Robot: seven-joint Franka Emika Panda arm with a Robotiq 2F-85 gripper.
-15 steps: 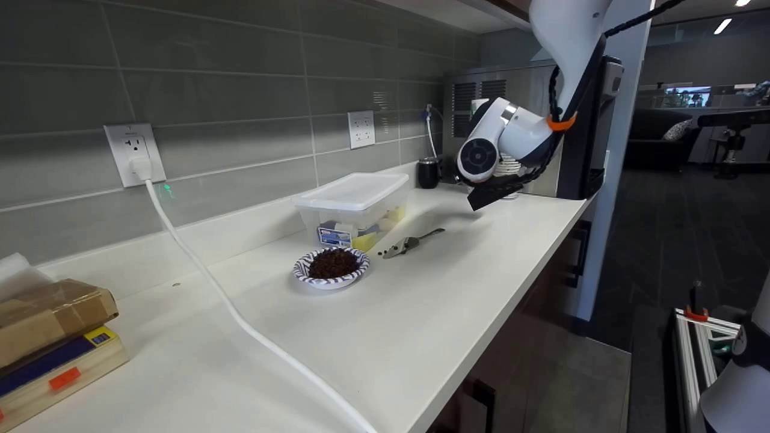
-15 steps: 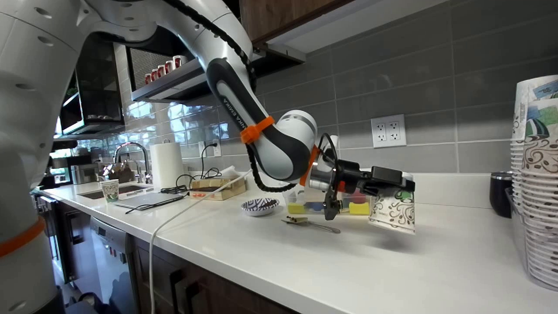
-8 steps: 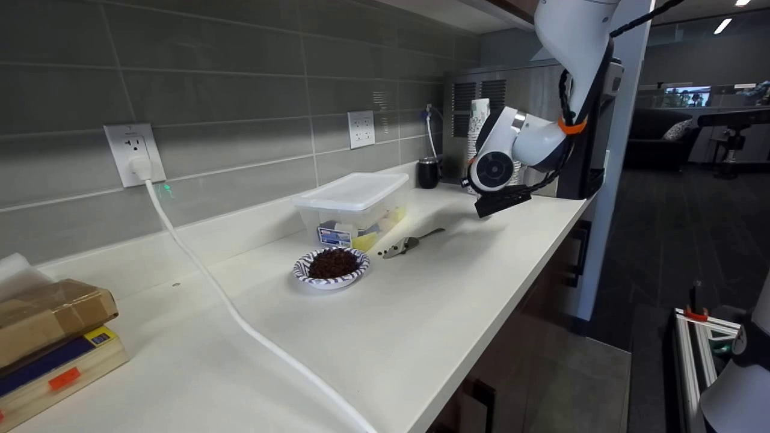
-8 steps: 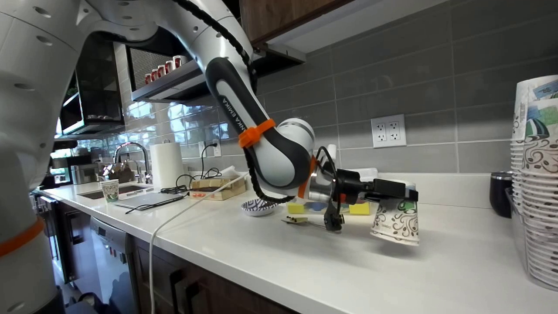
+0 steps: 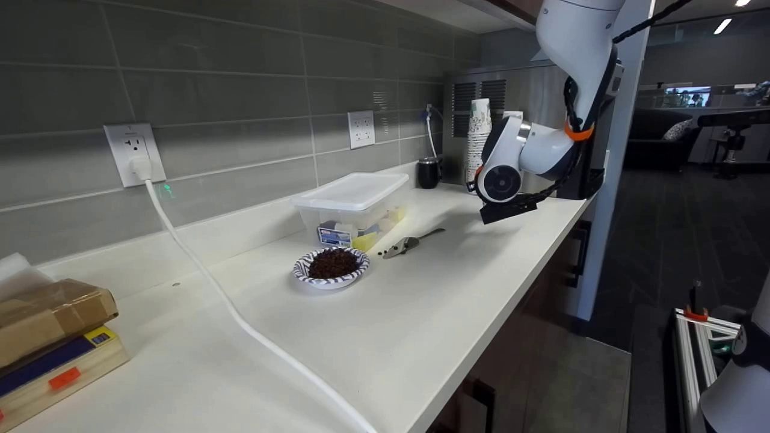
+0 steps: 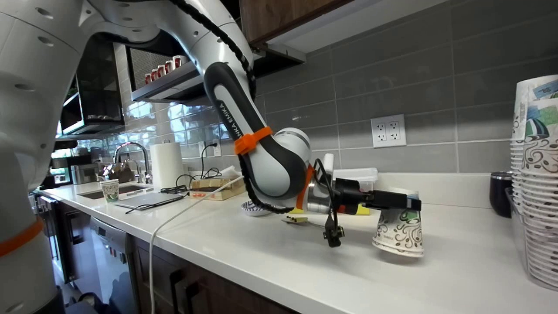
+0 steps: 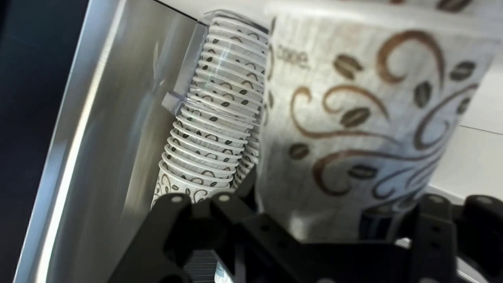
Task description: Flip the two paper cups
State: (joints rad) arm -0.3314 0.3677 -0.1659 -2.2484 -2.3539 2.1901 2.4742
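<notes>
A whitish paper cup with brown swirls [image 6: 399, 233] hangs bottom-up in my gripper [image 6: 412, 203], wide rim down and slightly tilted. Its rim is just above the counter, with a shadow beneath. A second rim and strip of pattern show at its wide end, so two cups appear nested. In the wrist view the cup [image 7: 353, 110] fills the right half, its narrow end between the fingers of my gripper [image 7: 342, 216]. In an exterior view the arm [image 5: 502, 180] hides the gripper and held cup. Another similar cup [image 6: 110, 190] stands upright far left by the sink.
Tall cup stacks [image 6: 540, 209] stand at the right; they also show in the wrist view [image 7: 212, 129]. A black tumbler [image 6: 500, 196], a lidded clear tray [image 5: 355, 207], a patterned bowl [image 5: 328, 284] and a server [image 5: 403, 246] are on the counter. A white cable [image 5: 258, 334] crosses it.
My gripper and the held cup have moved down toward the counter and slightly right in an exterior view. The cup stays gripped and its shadow is closer beneath it.
</notes>
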